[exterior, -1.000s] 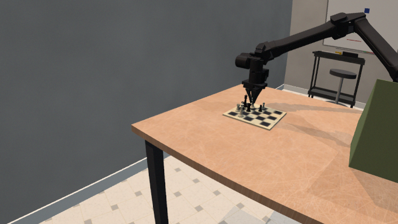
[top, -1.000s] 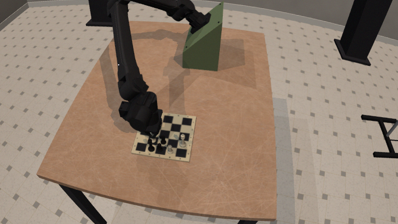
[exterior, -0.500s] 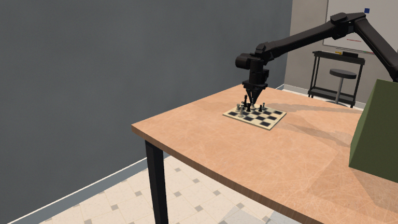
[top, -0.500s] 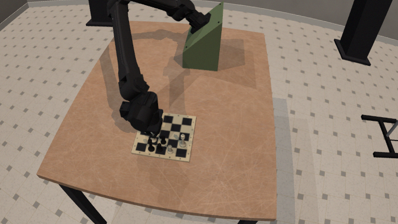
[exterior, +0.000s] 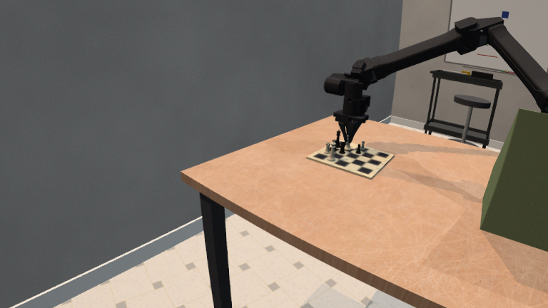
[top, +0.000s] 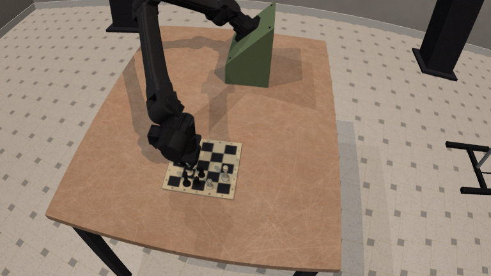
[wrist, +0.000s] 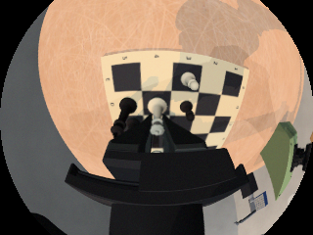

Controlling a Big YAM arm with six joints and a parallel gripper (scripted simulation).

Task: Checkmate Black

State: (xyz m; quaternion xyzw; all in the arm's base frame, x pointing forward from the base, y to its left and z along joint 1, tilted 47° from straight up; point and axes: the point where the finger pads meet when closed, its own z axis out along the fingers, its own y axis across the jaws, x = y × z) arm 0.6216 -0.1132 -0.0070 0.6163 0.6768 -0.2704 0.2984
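A small chessboard [top: 230, 149] [exterior: 372, 170] [wrist: 127, 76] lies on the wooden table [top: 282, 142]. My gripper [top: 190, 166] [exterior: 347, 141] [wrist: 156, 118] points straight down at the board's left part and is shut on a white piece [wrist: 156, 117], low at the board. Three black pieces [top: 186, 179] [top: 196, 181] [top: 201, 173] stand close around it. A tall white piece [top: 225, 172] and a smaller white piece [top: 209, 184] stand to the right. In the wrist view a white pawn [wrist: 190, 81] stands beyond the held piece, with black pieces [wrist: 124, 113] [wrist: 187, 108] on either side.
A tall green wedge block [top: 249, 55] [exterior: 513, 191] stands at the table's far side and carries the arm's base. Black pillars [top: 449, 27] stand on the floor behind the table. A shelf cart and a stool [exterior: 468, 103] stand by the far wall.
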